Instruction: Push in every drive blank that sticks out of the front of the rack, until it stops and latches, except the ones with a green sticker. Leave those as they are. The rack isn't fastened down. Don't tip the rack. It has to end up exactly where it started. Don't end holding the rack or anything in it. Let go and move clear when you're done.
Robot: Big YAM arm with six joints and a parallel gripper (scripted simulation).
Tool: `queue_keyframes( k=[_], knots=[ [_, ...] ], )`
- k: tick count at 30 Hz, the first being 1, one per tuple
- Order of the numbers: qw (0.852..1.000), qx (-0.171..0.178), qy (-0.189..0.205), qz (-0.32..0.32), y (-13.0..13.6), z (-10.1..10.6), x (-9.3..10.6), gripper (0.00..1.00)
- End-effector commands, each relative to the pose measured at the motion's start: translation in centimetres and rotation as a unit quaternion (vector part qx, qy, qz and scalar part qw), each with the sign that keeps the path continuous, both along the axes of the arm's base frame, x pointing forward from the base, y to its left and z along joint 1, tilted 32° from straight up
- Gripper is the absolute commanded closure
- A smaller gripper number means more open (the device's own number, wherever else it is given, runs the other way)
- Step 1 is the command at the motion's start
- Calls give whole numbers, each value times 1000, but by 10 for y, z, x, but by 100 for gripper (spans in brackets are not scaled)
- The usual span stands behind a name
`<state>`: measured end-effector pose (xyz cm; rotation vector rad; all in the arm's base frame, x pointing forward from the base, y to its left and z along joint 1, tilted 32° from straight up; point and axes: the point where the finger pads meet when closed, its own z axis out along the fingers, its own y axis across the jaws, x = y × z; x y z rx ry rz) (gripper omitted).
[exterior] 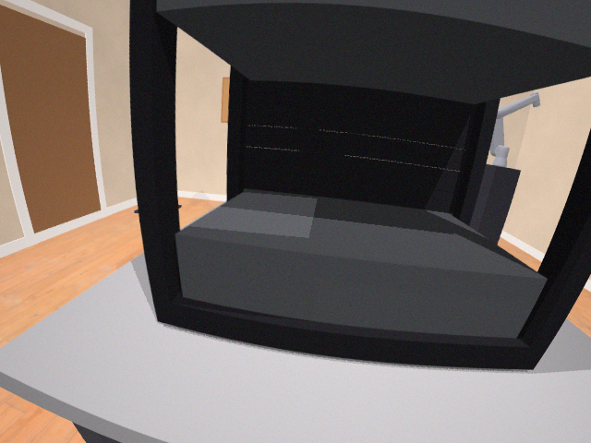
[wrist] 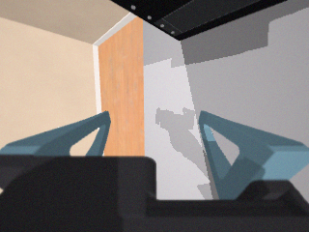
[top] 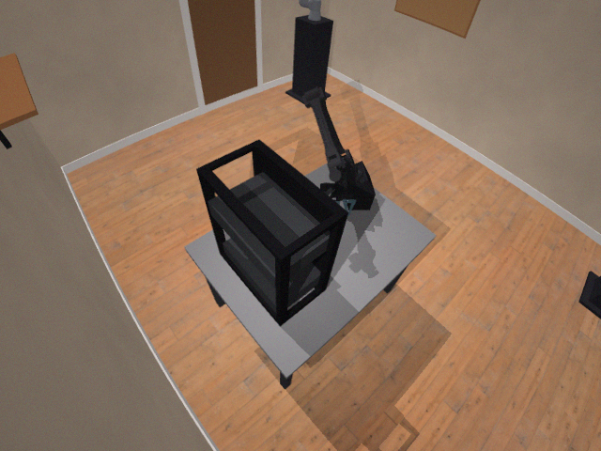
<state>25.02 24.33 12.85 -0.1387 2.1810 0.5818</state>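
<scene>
The black rack [top: 281,296] [exterior: 155,190] stands upright on the grey table [top: 405,233] [exterior: 286,401] [wrist: 166,87]. Its front faces the arm's side and is hidden in the top and exterior views, so no drive blank or green sticker can be made out. A black edge with small pale dots [wrist: 164,21], at the top of the wrist view, looks like part of the rack. My gripper [top: 346,206] [wrist: 154,116] is open beside the rack's front side, with nothing between its teal fingers. Whether it touches the rack cannot be told from the top view.
A lower grey box [exterior: 353,291] and an upper grey box [exterior: 372,57] sit inside the rack. A black block [top: 363,184] stands close by the gripper at the table's far edge. A light grey arm on a black pedestal [top: 312,53] [exterior: 500,200] stands beyond the table.
</scene>
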Motion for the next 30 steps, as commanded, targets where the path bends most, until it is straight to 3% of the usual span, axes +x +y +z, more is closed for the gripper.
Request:
queue_keyframes(
  k=[1,6,12,14,24,29,30],
  knots=[
    [998,46,-22,-31,-3,2,12,0],
    [988,118,-70,-65,-5,25,28,0],
    [966,202,-124,-102,-15,54,40,0],
    [966,202,-124,-102,-15,54,40,0],
    [912,327,-196,-151,-42,98,45,0],
    [882,378,-224,-168,-58,115,43,0],
    [882,378,-224,-168,-58,115,43,0]
  ],
)
